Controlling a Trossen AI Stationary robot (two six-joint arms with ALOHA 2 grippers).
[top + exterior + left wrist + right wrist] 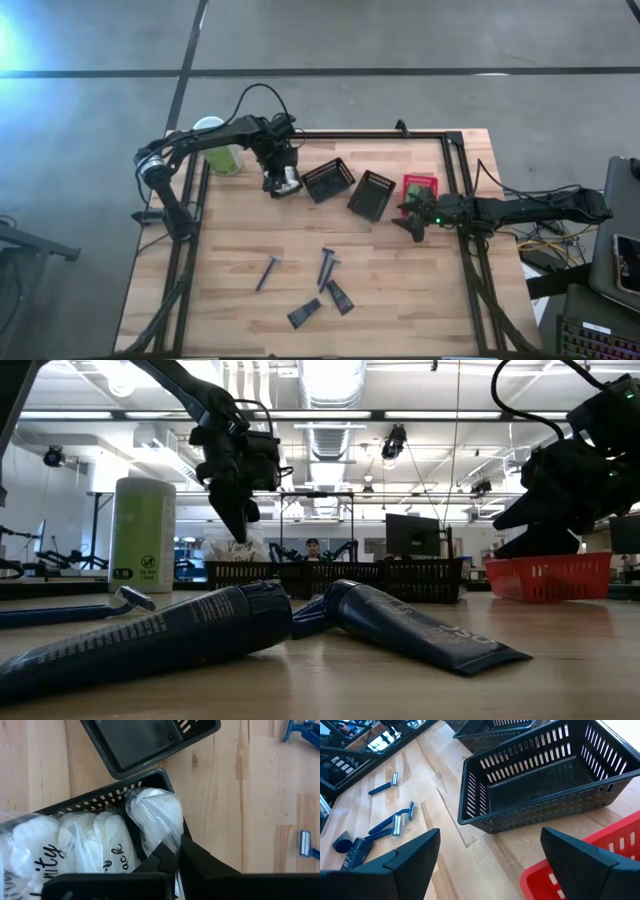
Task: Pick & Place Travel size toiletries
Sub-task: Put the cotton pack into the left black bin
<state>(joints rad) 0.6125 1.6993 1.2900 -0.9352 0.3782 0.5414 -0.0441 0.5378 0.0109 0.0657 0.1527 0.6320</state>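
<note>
Item: my left hand, pinching a clear-wrapped white packet over a black basket.
Detail: more white packets lie in that basket; second black basket and red basket alongside; dark tubes and blue razors near the counter's front; my right hand spread, hovering beside the red basket.

Grey concrete floor with dark seams surrounds the pale wooden plank table; bright ceiling strip lights overhead.
</note>
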